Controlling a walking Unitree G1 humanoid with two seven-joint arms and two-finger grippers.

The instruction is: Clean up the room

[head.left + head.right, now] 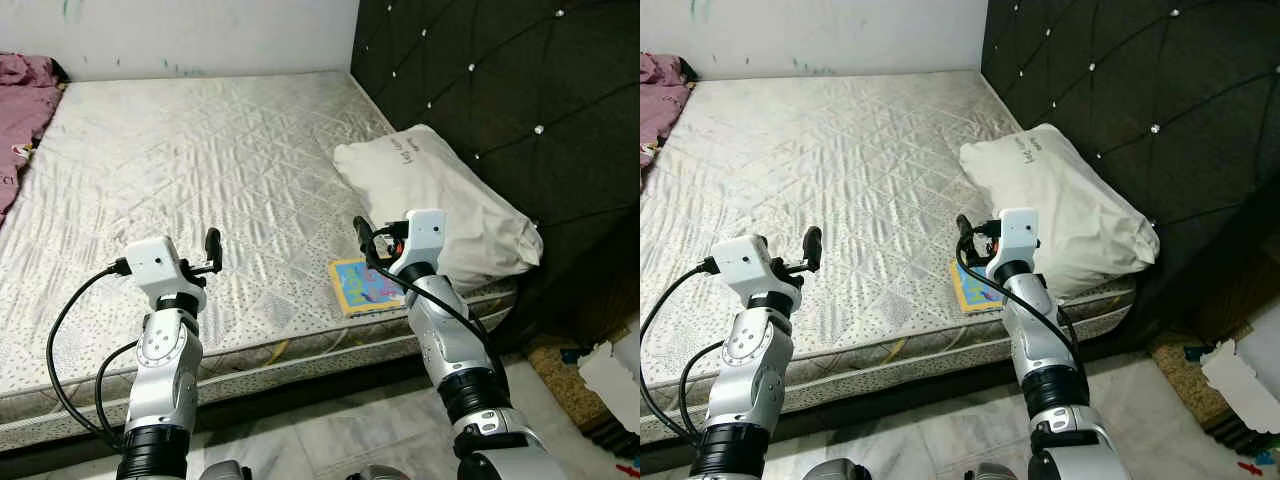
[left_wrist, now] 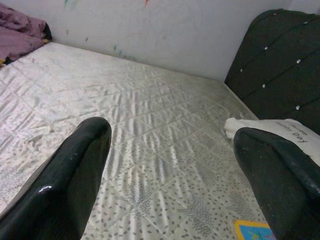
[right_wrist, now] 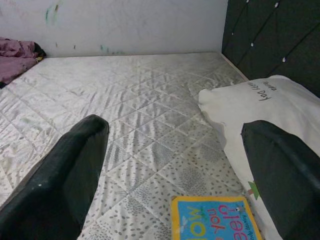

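Both grippers, left (image 1: pixel 212 250) and right (image 3: pixel 172 165), spread wide. We should reach the book (image 3: pixel 214 218) at the mattress (image 1: pixel 200 170) front edge, beside the pillow (image 1: pixel 440 200), squarely.

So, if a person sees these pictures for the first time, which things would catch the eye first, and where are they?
Probably the bright blue and yellow book, lying flat near the front edge of the pale quilted mattress, beside the white pillow that lies before the dark tufted headboard. Next, the two raised silver arms: the right claw hovers open above the book, the left claw open over bare mattress.
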